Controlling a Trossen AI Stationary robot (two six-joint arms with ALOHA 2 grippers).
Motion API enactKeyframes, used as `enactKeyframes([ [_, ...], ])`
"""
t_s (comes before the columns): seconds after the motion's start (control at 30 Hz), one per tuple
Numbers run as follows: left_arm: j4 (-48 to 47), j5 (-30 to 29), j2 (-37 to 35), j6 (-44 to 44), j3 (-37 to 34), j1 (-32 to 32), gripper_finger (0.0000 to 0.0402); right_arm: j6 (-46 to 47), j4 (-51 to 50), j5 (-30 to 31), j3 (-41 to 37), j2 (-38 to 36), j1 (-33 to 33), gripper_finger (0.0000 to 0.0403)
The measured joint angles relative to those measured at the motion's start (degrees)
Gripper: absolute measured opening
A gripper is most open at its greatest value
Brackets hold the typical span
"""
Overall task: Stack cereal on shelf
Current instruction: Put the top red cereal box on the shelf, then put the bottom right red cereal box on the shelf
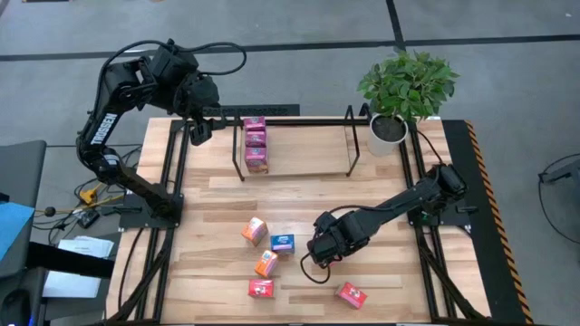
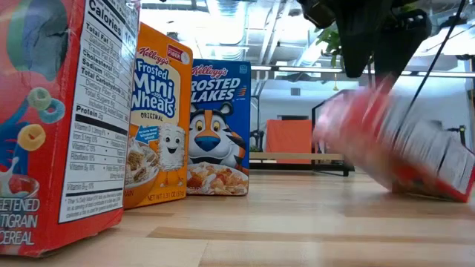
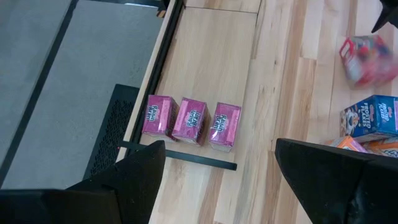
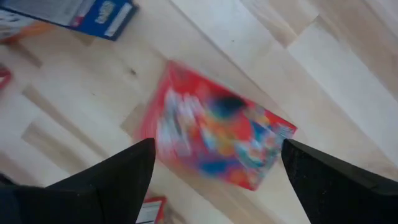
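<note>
Three magenta cereal boxes (image 1: 256, 145) stand side by side on the floor of the black rod shelf (image 1: 349, 145), at its left end; the left wrist view shows them too (image 3: 191, 121). My left gripper (image 1: 201, 129) (image 3: 219, 146) hovers open above the shelf's left end. My right gripper (image 1: 319, 254) (image 4: 217, 144) (image 2: 375, 52) is open above the near middle of the table. A red cereal box (image 4: 217, 134) (image 2: 401, 148) (image 1: 352, 294) lies below it, blurred and tilted, apart from the fingers. An orange box (image 1: 265, 263) (image 2: 156, 111), a blue box (image 1: 283, 243) (image 2: 219, 126) and another red box (image 1: 261, 288) (image 2: 59, 126) stand nearby.
A second orange box (image 1: 255, 231) stands left of the right gripper. A potted plant (image 1: 403, 91) sits at the table's far right corner, beside the shelf's right end. Black frame rails (image 1: 426, 244) edge the table. Bare wood lies between the shelf and the loose boxes.
</note>
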Motion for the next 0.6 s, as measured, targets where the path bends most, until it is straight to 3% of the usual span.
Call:
enactKeyframes([
  [0.17, 0.0, 0.0, 0.0, 0.0, 0.0, 0.0, 0.0297, -3.8, -1.1, 0.1, 0.7, 0.0, -0.3, 0.0374],
  [0.37, 0.3, 0.0, 0.0, 0.0, 0.0, 0.0, 0.0297, -31.5, 1.1, 0.6, 2.1, 0.0, 1.2, 0.0374],
  [0.47, 0.2, 0.0, 0.0, 0.0, 0.0, 0.0, 0.0297, -38.2, 2.3, -2.4, 1.4, 0.9, 0.7, 0.0374],
  [0.6, 0.2, 0.0, 0.0, -0.1, 0.0, 0.0, 0.0297, -42.4, 8.9, -2.2, -1.6, 0.9, 0.9, 0.0374],
])
